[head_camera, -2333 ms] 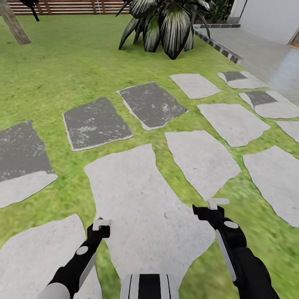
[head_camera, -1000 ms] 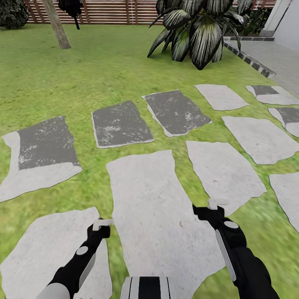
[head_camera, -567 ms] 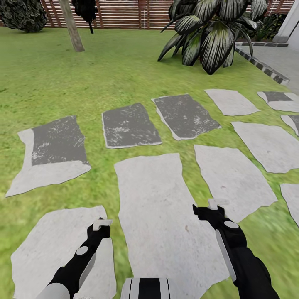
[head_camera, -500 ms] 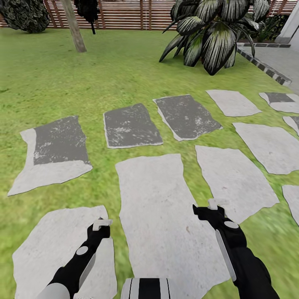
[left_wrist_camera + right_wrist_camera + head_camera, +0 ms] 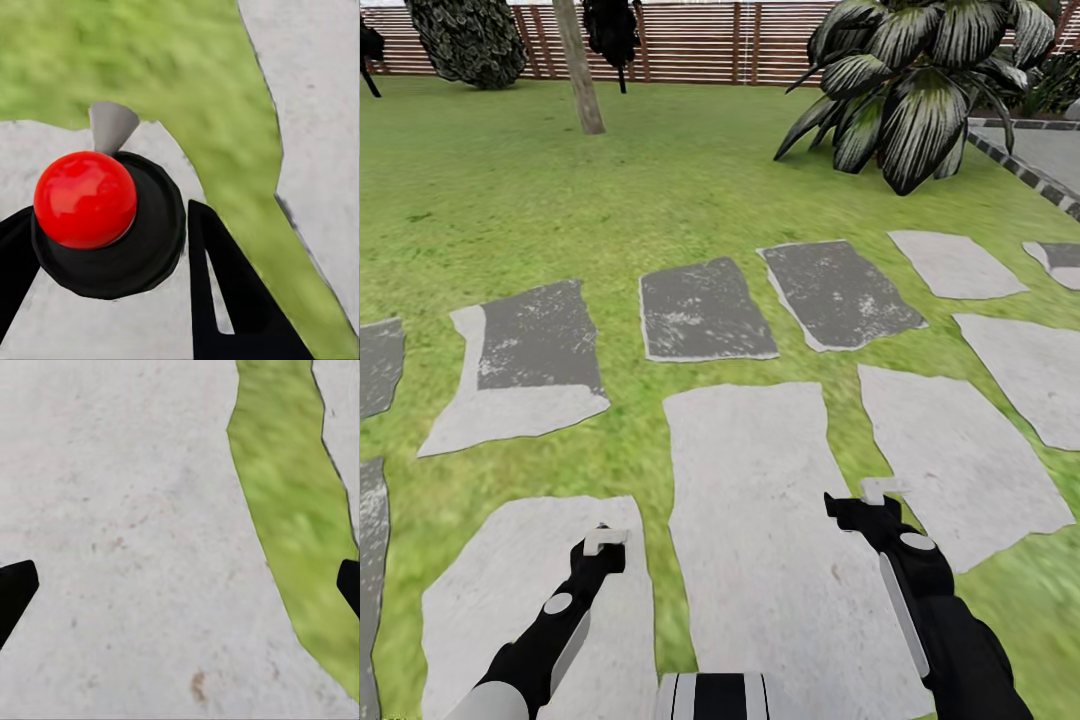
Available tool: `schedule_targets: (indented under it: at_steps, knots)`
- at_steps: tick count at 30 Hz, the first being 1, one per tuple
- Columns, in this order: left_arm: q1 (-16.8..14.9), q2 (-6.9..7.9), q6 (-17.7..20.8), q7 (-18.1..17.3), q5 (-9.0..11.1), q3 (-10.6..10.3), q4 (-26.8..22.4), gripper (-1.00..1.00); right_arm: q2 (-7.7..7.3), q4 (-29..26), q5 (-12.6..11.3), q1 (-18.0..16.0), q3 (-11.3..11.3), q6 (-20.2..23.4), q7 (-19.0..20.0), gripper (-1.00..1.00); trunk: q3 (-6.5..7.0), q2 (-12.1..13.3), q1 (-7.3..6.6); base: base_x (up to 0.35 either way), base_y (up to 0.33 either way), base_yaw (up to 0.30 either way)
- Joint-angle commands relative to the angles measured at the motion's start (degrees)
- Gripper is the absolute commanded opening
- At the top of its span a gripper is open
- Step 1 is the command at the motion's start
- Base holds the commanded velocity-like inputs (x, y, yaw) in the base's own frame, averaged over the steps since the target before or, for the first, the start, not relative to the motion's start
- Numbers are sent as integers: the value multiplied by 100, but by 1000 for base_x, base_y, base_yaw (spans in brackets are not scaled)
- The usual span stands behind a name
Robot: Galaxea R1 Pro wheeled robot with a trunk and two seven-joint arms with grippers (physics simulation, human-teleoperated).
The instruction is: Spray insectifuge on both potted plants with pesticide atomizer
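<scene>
The potted plants are out of view. I see the garden's green lawn (image 5: 610,190) crossed by grey stepping stones (image 5: 745,500), with a brown slatted fence (image 5: 700,40) at the back. My left gripper (image 5: 603,541) and right gripper (image 5: 882,490) hang low over the stones, the left holding the pesticide atomizer, the right empty. In the left wrist view the dark fingers (image 5: 225,285) stand apart, and the atomizer's red ball (image 5: 84,199) on a black round base shows between them. The right fingers (image 5: 15,585) sit wide apart at the picture's edges, over bare stone.
A big striped agave (image 5: 920,90) without a pot grows at the back right, beside a dark-edged paved strip (image 5: 1030,160). A tree trunk (image 5: 580,70), a dark bush (image 5: 470,40) and a black shape (image 5: 612,30) stand near the fence.
The whole view has swung left and tilted up, so stones and agave slid right and more fence, trunk and bush came in. Both arms hold the same pose.
</scene>
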Motion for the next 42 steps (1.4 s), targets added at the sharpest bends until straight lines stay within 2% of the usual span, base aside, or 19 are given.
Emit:
schedule_targets:
  at_steps: [1, 18, 27, 42]
  knots:
    - [-4, -1, -20, -5, 3, 5, 7, -100, -2, -9, 23, -1, 5, 34, -2, 100, 5, -1, 0, 64, 245, 176]
    - [-4, -5, -20, -5, 6, 5, 7, -100, -2, -7, 23, -2, 17, 34, 4, 100, 135, -1, 0, 5, 299, 200]
    - [-4, -5, -20, -5, 3, 5, 7, -100, -2, -7, 23, -2, 1, 34, 1, 100, 142, -1, 0, 0, 308, 57]
    - [-4, -4, -20, -2, 3, 5, 7, -100, -2, -7, 23, -2, 1, 34, -2, 100, 142, -1, 0, 0, 251, 254]
